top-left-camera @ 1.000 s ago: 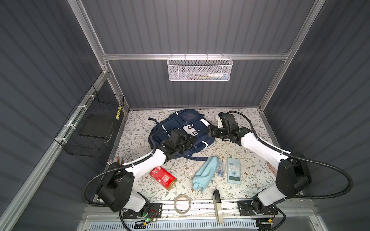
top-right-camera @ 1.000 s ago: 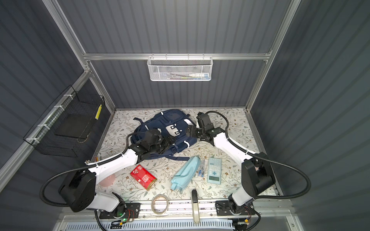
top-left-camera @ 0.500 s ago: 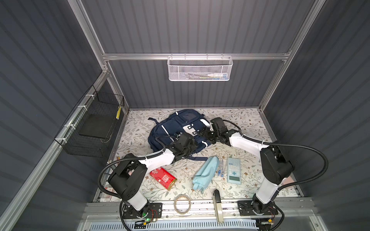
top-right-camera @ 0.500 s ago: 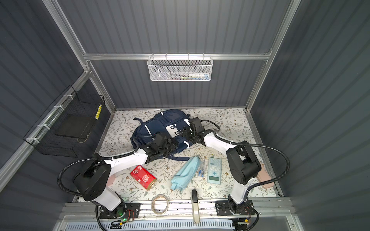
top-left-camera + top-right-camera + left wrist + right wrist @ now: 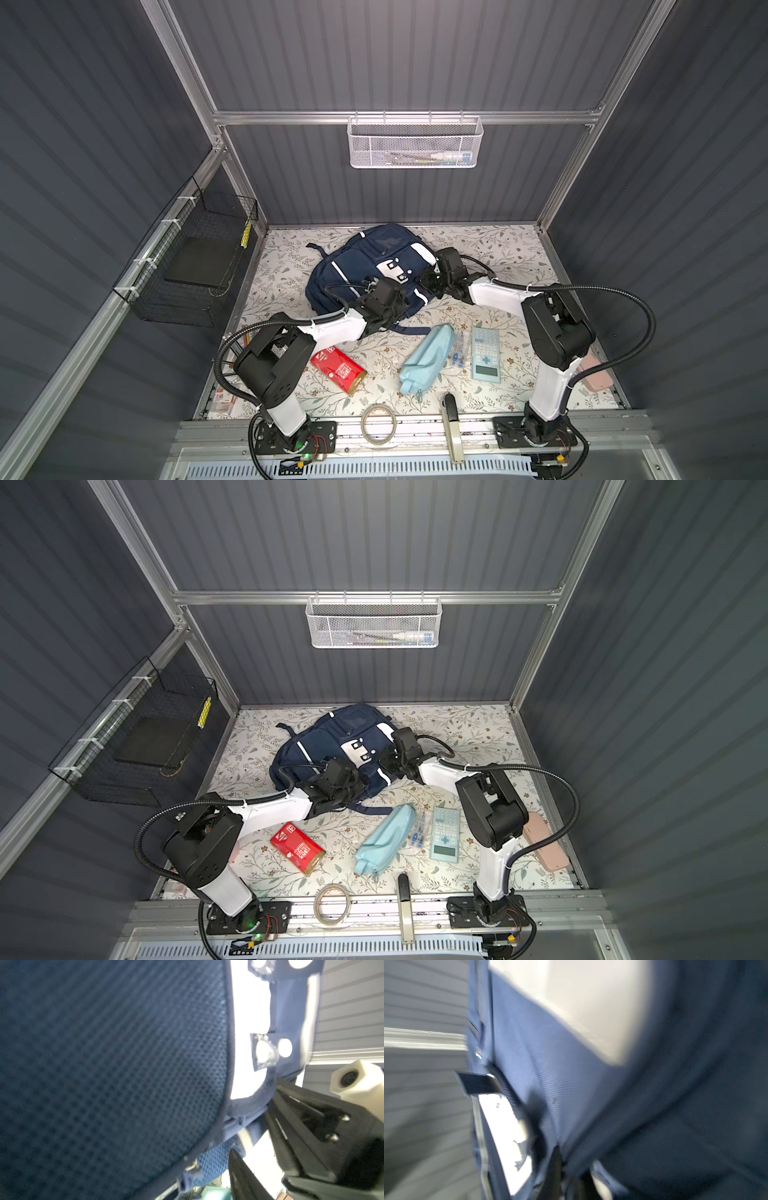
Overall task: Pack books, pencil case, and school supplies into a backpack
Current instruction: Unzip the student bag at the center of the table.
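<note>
The navy backpack (image 5: 365, 257) (image 5: 328, 737) lies at the back centre of the table. My left gripper (image 5: 399, 301) (image 5: 204, 1185) is at its near edge, jaws closing on a fold of blue mesh fabric. My right gripper (image 5: 428, 279) (image 5: 571, 1176) is shut at its right side, with navy fabric running into the blurred fingertips. In front lie the pale-blue pencil case (image 5: 428, 357), a clear packet (image 5: 457, 353), the calculator (image 5: 485, 353) and a red gold-ended pack (image 5: 338, 370). The books are out of view.
A tape roll (image 5: 378, 424) and a beige-handled tool (image 5: 451, 428) rest on the front rail. A pink case (image 5: 594, 374) lies at the right edge. A black wire basket (image 5: 195, 266) hangs on the left wall, a white mesh basket (image 5: 415, 143) on the back wall.
Both grippers moved down at the backpack's near half. The right gripper went from wide open to shut. The left gripper's jaws narrowed onto the fabric.
</note>
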Controlling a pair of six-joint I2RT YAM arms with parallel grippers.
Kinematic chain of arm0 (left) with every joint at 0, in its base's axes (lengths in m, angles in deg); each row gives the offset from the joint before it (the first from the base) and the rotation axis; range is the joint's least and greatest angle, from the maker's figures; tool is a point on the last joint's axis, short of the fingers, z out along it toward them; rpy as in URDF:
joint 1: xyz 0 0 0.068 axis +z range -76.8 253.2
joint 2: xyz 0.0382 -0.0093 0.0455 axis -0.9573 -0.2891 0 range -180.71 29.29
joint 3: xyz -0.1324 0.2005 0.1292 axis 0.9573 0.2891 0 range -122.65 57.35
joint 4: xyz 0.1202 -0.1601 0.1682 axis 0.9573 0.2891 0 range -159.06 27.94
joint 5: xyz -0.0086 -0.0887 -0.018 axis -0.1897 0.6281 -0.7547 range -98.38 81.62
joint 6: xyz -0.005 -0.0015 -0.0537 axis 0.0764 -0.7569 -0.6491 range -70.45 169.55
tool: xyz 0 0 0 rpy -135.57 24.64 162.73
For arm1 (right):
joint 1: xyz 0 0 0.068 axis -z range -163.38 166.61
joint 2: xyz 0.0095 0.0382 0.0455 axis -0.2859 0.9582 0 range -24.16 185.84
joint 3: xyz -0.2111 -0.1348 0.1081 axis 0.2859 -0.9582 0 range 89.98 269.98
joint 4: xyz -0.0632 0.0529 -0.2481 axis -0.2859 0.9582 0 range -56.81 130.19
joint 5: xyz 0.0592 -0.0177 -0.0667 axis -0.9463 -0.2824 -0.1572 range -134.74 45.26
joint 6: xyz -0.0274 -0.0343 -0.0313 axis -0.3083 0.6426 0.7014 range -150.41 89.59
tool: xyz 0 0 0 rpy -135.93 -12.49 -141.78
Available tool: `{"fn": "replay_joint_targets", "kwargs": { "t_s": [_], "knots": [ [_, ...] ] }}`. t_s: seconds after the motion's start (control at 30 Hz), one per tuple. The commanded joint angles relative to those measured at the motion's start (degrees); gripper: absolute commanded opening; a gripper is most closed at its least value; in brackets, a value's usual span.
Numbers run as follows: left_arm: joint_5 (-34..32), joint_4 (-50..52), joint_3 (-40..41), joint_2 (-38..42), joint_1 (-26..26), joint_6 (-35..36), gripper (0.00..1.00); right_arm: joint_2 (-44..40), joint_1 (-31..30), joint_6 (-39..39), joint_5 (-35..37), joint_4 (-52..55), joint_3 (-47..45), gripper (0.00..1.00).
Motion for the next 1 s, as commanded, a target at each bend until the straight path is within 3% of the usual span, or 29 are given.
{"fn": "replay_joint_targets", "kwargs": {
  "t_s": [0.0,0.17,0.23,0.37,0.43,0.6,0.97],
  "knots": [
    [-1.74,1.01,0.65,-1.52,0.31,0.57,0.51,-0.60,-1.13,0.90,-0.21,1.28,-2.06,0.00],
    [-1.65,-0.06,-0.06,-2.44,0.32,0.60,0.48,-3.31,-2.52,2.28,1.39,3.58,-1.59,0.00],
    [-1.16,-0.41,-1.01,-2.94,0.36,0.94,0.32,-3.33,-2.76,2.05,1.15,3.50,-1.91,0.00],
    [-0.59,0.85,-1.86,-4.48,0.31,0.94,0.26,-3.28,-3.01,1.78,0.86,2.71,-2.66,0.00],
    [-0.33,-0.30,-1.09,-4.57,0.31,0.25,0.14,-3.29,-3.13,1.92,1.00,2.70,-2.89,0.00],
    [-1.33,2.85,-0.60,-0.62,0.38,1.43,0.01,-4.06,-1.84,2.73,1.38,3.06,-3.62,0.00],
    [-0.93,11.89,3.41,9.76,0.75,5.77,0.00,-8.07,2.55,6.06,2.91,7.56,-2.81,0.00]
  ]
}}
